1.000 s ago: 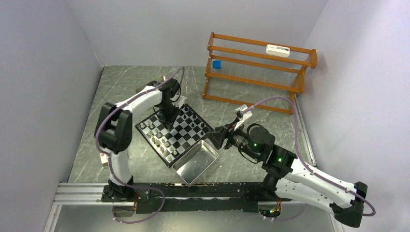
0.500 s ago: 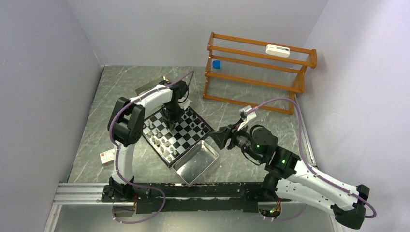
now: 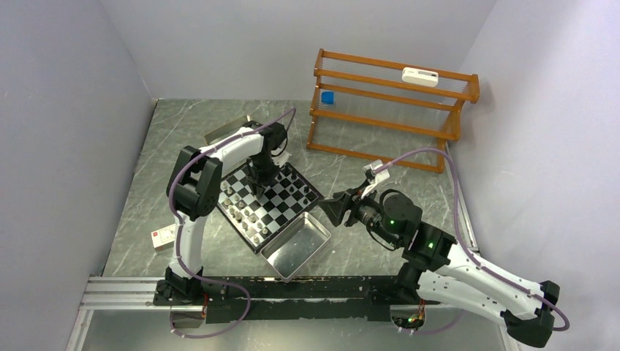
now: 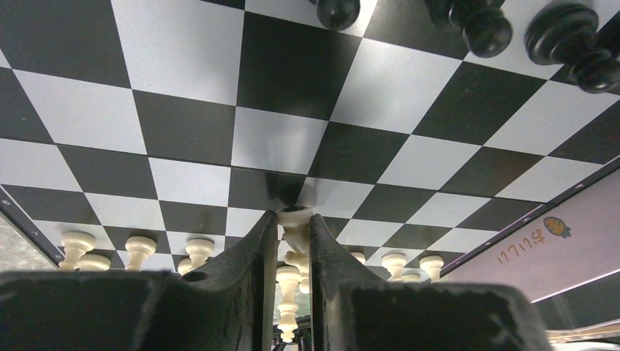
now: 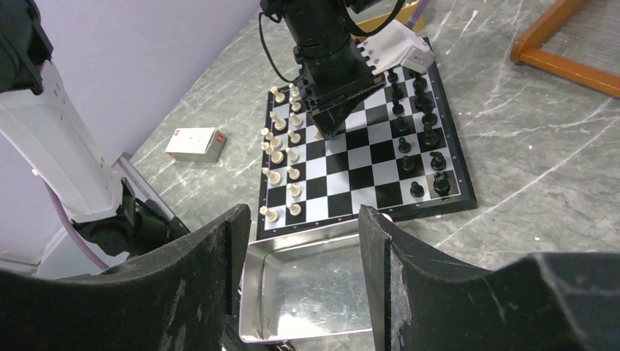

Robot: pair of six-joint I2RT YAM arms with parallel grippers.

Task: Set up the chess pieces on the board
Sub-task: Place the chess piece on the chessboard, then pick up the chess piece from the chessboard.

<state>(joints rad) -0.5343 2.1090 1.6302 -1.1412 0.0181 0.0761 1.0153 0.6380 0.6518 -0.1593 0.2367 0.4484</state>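
Near edge: both arm bases sit on the rail. The right claw [image 5: 301,219] hangs high over the surface [image 3: 139,219], just right of the metal tray [image 3: 292,250]. Its fingers are spread wide with nothing between them, and the tray's corner shows through the gap in the right wrist view. The tray lies tight against the near edge of the board [image 3: 285,205].

A small white box [image 3: 162,236] with a red patch lies to the left, near the left arm's base and well apart from the board.

Mid-surface: the board is turned cornerwise. The cream pieces [image 5: 278,156] stand in two rows along its left side. The black pieces [image 5: 430,136] stand in two rows along the opposite side.

The left claw [image 4: 294,228] comes down over the board just inside the cream rows. Its fingers are drawn narrow and clamped on a single cream piece [image 4: 294,217]. I cannot tell whether that piece's base touches the square under it.

Far right corner: a wooden rack [image 3: 391,121] stands against the walls. A blue cube [image 3: 327,97] sits on a middle shelf and a white device [image 3: 420,76] on the top one.
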